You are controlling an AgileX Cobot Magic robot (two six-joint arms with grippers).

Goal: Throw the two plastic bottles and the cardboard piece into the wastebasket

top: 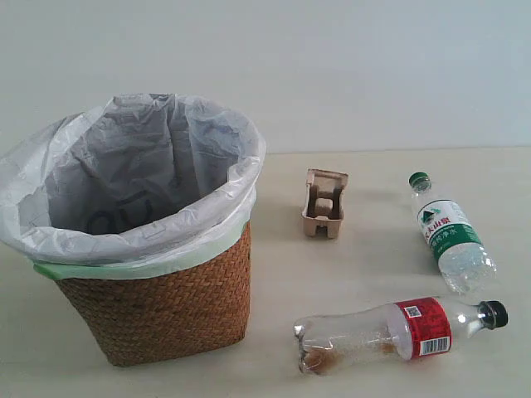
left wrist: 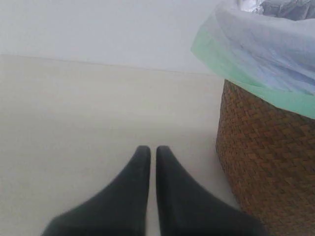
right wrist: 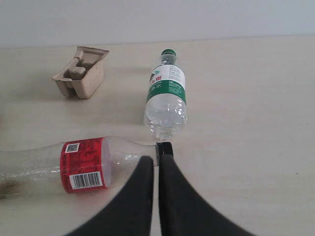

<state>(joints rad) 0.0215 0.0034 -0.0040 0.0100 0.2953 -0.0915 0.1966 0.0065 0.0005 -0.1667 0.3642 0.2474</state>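
The wicker wastebasket [top: 166, 307], lined with a white bag edged in green, stands at the left. The tan cardboard piece [top: 323, 204] lies right of it. A green-capped bottle [top: 450, 234] lies at the far right, and the red-label bottle [top: 398, 332] with black cap and brown dregs lies near the front. Neither gripper shows in the exterior view. In the left wrist view my left gripper [left wrist: 153, 150] is shut and empty, beside the wastebasket [left wrist: 268, 167]. My right gripper [right wrist: 155, 160] is shut and empty, its tips in front of the red-label bottle [right wrist: 83, 164] near its neck. The green-capped bottle [right wrist: 166, 93] and cardboard piece [right wrist: 81, 73] lie beyond.
A pale wall [top: 332, 58] rises behind the cream tabletop [top: 373, 274]. Bare tabletop [left wrist: 74, 123] stretches ahead of the left gripper.
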